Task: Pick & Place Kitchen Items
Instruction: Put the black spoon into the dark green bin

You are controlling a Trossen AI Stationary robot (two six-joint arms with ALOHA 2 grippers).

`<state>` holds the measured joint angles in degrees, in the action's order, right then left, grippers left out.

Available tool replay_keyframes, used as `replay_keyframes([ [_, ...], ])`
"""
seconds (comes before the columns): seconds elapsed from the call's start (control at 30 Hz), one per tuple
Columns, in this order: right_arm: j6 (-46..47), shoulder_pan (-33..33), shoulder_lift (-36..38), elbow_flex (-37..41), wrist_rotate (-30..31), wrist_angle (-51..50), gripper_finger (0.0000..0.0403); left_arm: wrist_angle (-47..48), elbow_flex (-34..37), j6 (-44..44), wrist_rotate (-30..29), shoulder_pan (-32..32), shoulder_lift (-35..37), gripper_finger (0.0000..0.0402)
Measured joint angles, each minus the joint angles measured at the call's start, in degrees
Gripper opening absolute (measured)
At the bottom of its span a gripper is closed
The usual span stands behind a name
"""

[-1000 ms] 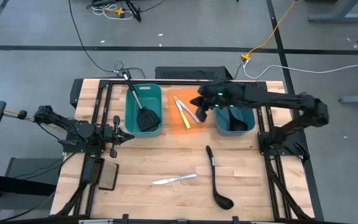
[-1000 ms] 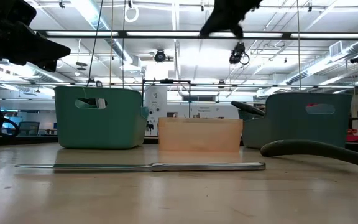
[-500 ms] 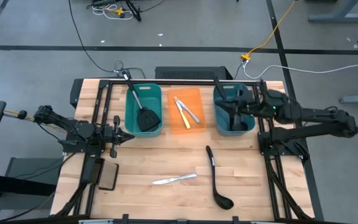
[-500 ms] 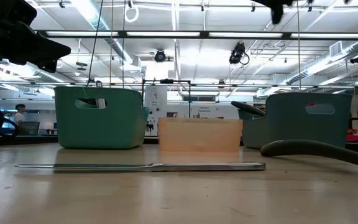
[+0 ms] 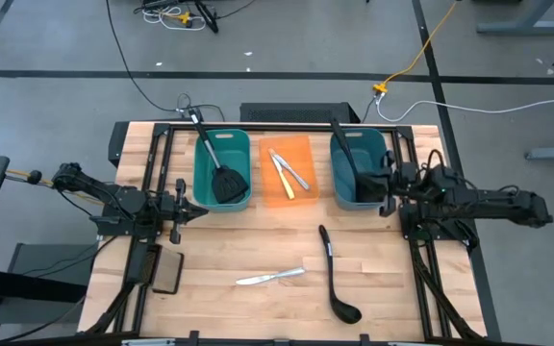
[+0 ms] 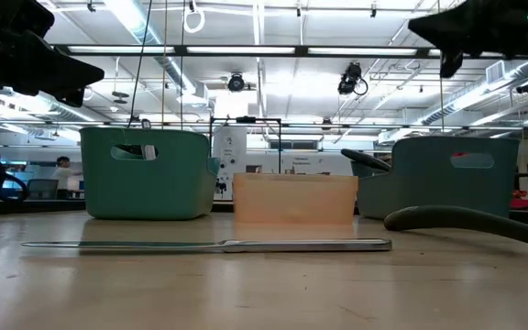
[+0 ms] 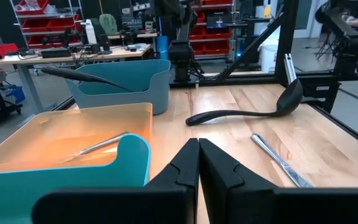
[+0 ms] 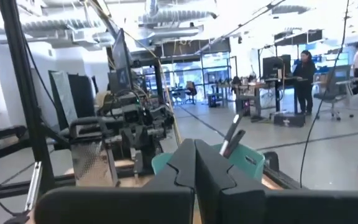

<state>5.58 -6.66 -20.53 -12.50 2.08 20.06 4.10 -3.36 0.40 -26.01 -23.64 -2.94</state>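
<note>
My right hand (image 5: 385,189) reaches in from the right edge of the table (image 5: 258,245) to over the blue bin (image 5: 362,169), with its fingers (image 8: 185,165) pressed together and nothing between them. My left hand (image 5: 183,210) waits over the left side of the table, beside the teal bin (image 5: 222,169); its fingers (image 7: 194,163) are likewise closed flat against each other and empty. One black slotted spatula (image 5: 221,173) sits in the teal bin, its handle sticking out over the far rim. One cream-handled knife and one silver-handled knife lie crossed in the orange bin (image 5: 289,171), which stands between the teal and blue ones. A long dark utensil (image 5: 352,165) leans in the blue bin, its handle poking past the far rim; whether more than one thing is in there I cannot tell. On the bare wood nearer the front lies a black ladle (image 5: 336,279), bowl toward the front edge, and just to its left a silver knife (image 5: 271,277) lies flat, apart from the ladle. From table height that knife (image 6: 218,245) stretches across the foreground with the ladle (image 6: 466,220) to its right. A metal grater stands near the front left corner.
</note>
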Motion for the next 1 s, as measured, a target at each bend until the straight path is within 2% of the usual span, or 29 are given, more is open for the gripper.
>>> replay_keyframes([
  [0.17,1.27,0.0,2.9,3.6,0.96,0.37,0.0003,0.02,-0.01,0.0,0.16,0.0,0.0,0.0018],
  [0.37,1.98,0.0,2.93,6.96,0.64,1.19,0.0003,0.07,-0.02,0.0,0.18,0.0,0.0,0.0018],
  [0.57,4.62,0.15,2.14,6.75,0.48,-0.4,0.0003,0.11,-0.07,-0.09,0.18,0.0,0.0,0.0018],
  [0.63,6.66,1.07,0.96,4.55,1.04,-5.08,0.0003,0.11,-0.07,-0.02,0.18,0.0,0.0,0.0018],
  [0.73,9.1,4.71,-4.27,-0.87,5.61,-14.76,0.0003,0.3,-0.09,-0.1,0.18,0.0,0.0,0.0018],
  [0.9,9.08,12.46,-16.01,-12.21,10.85,-26.08,0.0003,0.48,-0.11,-0.15,0.16,-0.01,0.0,0.0018],
  [1.0,14.61,16.06,-23.63,-20.87,12.42,-35.71,0.0003,0.57,-0.13,-0.17,0.18,0.0,0.0,0.0018],
])
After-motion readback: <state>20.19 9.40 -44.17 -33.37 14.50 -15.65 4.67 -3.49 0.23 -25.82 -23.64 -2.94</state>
